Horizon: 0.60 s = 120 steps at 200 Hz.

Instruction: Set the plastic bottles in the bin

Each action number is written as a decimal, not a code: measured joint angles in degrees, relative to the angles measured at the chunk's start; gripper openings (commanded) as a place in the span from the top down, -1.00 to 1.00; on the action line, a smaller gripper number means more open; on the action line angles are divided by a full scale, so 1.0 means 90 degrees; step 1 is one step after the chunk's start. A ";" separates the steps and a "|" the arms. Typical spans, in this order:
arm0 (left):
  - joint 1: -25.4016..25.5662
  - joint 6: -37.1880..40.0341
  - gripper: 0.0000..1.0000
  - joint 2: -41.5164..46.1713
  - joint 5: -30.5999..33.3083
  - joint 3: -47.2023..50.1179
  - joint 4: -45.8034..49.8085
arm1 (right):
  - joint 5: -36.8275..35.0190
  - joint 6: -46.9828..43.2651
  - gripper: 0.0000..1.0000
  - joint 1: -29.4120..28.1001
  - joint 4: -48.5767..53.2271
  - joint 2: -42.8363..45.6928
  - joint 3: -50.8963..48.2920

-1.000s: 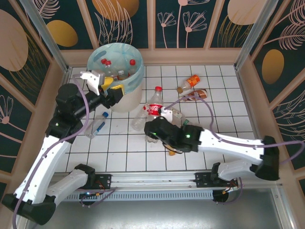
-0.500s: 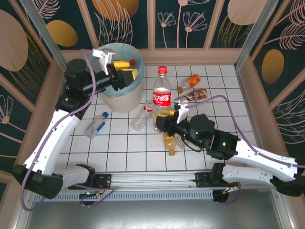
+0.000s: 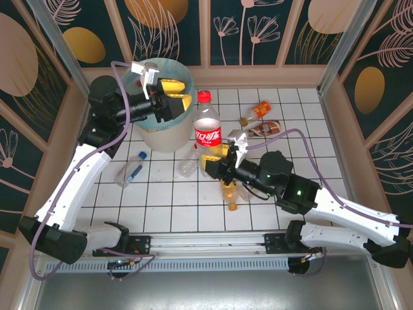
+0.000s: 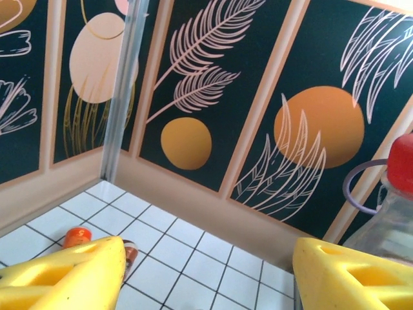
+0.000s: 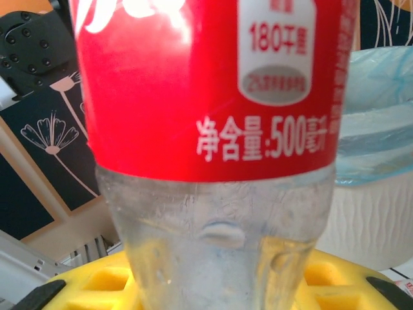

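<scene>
Right gripper (image 3: 216,163) pinched the red-labelled bottle (image 3: 208,129) near its base; bottle upright, just beside the bin (image 3: 158,137) at its 4 o'clock; left gripper (image 3: 186,92) hung over bin's rim, jaws spread, empty; blue-capped bottle (image 3: 129,172) lay at bin's 7 o'clock.

Upright red-capped bottle (image 3: 208,128) in the right claw (image 3: 216,161), beside the bin (image 3: 158,137); left claw (image 3: 175,93) spread above its rim.

This is looking like a robotics lab test cell: aluminium posts (image 3: 61,48) and leaf-patterned wall panels (image 3: 258,29) are enclosing a white-tiled table (image 3: 161,206), with a left arm (image 3: 64,194) and right arm (image 3: 342,208) sitting bolted to a rail (image 3: 213,240).
</scene>
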<state>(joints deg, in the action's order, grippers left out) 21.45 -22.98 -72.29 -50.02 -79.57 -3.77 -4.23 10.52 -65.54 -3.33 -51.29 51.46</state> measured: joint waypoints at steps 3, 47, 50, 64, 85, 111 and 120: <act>0.0000 -0.0036 -0.45 0.0002 -0.0029 0.0012 -0.0039 | 0.0015 0.0000 0.30 0.0012 0.0005 -0.0005 0.0000; 0.0000 -0.0274 -0.62 0.0185 -0.0301 0.0194 -0.0374 | 0.0053 0.0010 0.31 0.0119 -0.0041 -0.0029 -0.0109; 0.0000 -0.0299 -0.62 0.0209 -0.0321 0.0216 -0.0408 | 0.0051 0.0010 0.31 0.0124 -0.0041 -0.0029 -0.0114; 0.0000 -0.0364 -0.62 0.0304 -0.0418 0.0279 -0.0529 | 0.0053 0.0010 0.32 0.0143 -0.0039 -0.0029 -0.0151; 0.0000 -0.0539 -0.60 0.0389 -0.0580 0.0330 -0.0799 | 0.0053 0.0012 0.33 0.0175 -0.0039 -0.0029 -0.0155; 0.0000 -0.0809 -0.50 0.0396 -0.0770 0.0379 -0.1066 | 0.0155 0.0029 0.33 0.0189 -0.0078 -0.0124 -0.0153; 0.0000 -0.0872 -0.47 0.0393 -0.0828 0.0381 -0.1098 | 0.0185 0.0032 0.33 0.0189 -0.0104 -0.0211 -0.0151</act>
<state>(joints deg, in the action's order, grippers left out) 21.45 -30.83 -68.75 -57.47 -76.14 -13.65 -2.57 10.81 -63.83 -4.27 -53.19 50.11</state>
